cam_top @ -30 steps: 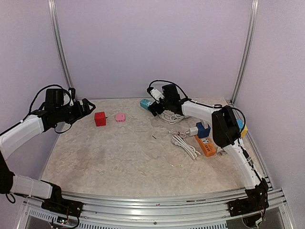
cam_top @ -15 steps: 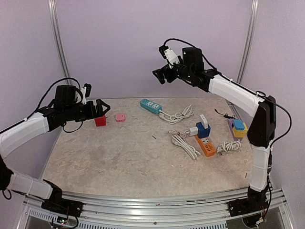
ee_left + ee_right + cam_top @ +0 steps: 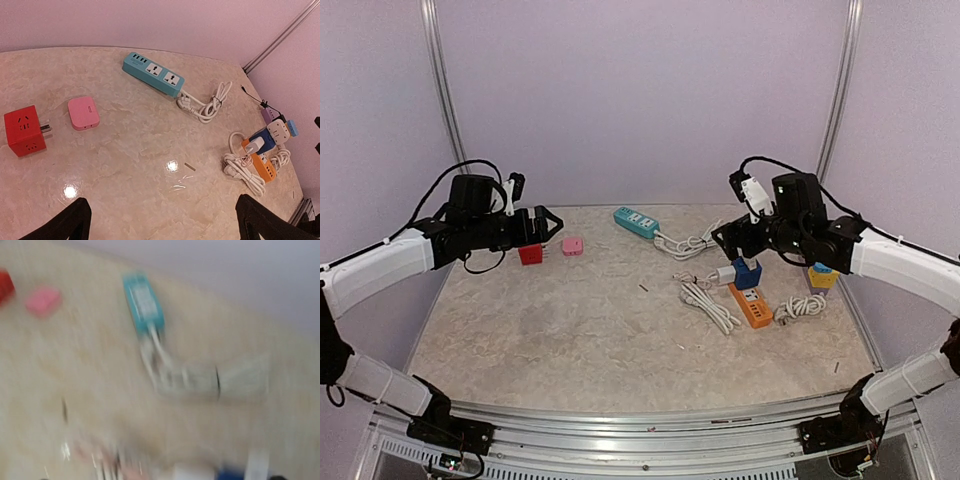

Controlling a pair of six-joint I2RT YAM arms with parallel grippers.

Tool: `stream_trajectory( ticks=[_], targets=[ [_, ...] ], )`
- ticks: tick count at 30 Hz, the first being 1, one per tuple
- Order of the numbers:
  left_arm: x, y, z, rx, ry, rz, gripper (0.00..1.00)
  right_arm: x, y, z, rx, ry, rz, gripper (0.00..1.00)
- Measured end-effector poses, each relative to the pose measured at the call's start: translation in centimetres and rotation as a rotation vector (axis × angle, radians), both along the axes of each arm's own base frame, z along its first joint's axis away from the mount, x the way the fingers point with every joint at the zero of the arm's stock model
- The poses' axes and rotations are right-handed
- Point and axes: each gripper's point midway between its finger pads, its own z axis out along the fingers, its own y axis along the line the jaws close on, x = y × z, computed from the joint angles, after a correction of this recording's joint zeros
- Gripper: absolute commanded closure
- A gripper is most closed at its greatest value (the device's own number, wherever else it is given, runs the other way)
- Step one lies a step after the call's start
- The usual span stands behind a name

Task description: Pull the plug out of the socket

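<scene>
The white plug (image 3: 724, 273) sits in a blue cube socket (image 3: 748, 272) that stands on an orange power strip (image 3: 753, 305) at the right of the table. The left wrist view shows the plug (image 3: 255, 146) and the socket (image 3: 264, 139) at its right edge. My right gripper (image 3: 724, 238) hangs high above and slightly in front of the plug, apart from it, and looks open; its wrist view is badly blurred, with the blue socket (image 3: 232, 474) at the bottom edge. My left gripper (image 3: 536, 228) hovers open and empty over the back left, wide open in its wrist view (image 3: 162, 225).
A teal power strip (image 3: 636, 222) with a bundled white cord (image 3: 692, 243) lies at the back. A red cube adapter (image 3: 530, 253) and a pink adapter (image 3: 572, 245) sit below my left gripper. Coiled white cable (image 3: 710, 302) lies beside the orange strip; a purple, yellow and blue stack (image 3: 819, 275) stands right.
My right arm has swung from the teal strip, up high, then down to the right above the plug. The left gripper has moved right, toward the red cube.
</scene>
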Motion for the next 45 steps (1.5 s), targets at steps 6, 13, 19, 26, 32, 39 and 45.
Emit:
stream_trajectory(
  ticks=[6, 13, 19, 26, 32, 39, 45],
  targets=[
    [-0.2, -0.7, 0.0, -0.004, 0.002, -0.014, 0.01, -3.5, -4.5, -8.9, -0.076, 0.184, -0.133, 0.10],
    [-0.5, -1.4, 0.1, -0.018, 0.002, -0.023, 0.01, -3.8, -7.9, -13.3, -0.092, 0.281, -0.255, 0.18],
    [-0.6, -1.3, -0.4, -0.014, 0.012, -0.013, 0.01, -3.6, -9.9, -18.0, -0.110, 0.376, -0.306, 0.26],
    [-0.6, -1.3, -0.5, -0.013, 0.012, -0.009, 0.01, -3.1, -9.2, -20.8, -0.115, 0.439, -0.283, 0.27],
    [-0.5, -1.1, -0.5, -0.009, 0.009, 0.000, 0.01, -2.3, -8.8, -22.3, -0.127, 0.461, -0.284, 0.31],
    [-0.4, -1.0, -0.5, -0.004, 0.007, 0.010, 0.01, -2.4, -9.1, -22.9, -0.117, 0.465, -0.308, 0.42],
    [-0.4, -1.0, -0.5, -0.004, 0.007, 0.010, 0.01, -2.7, -9.4, -23.3, -0.103, 0.462, -0.320, 0.61]
  ],
)
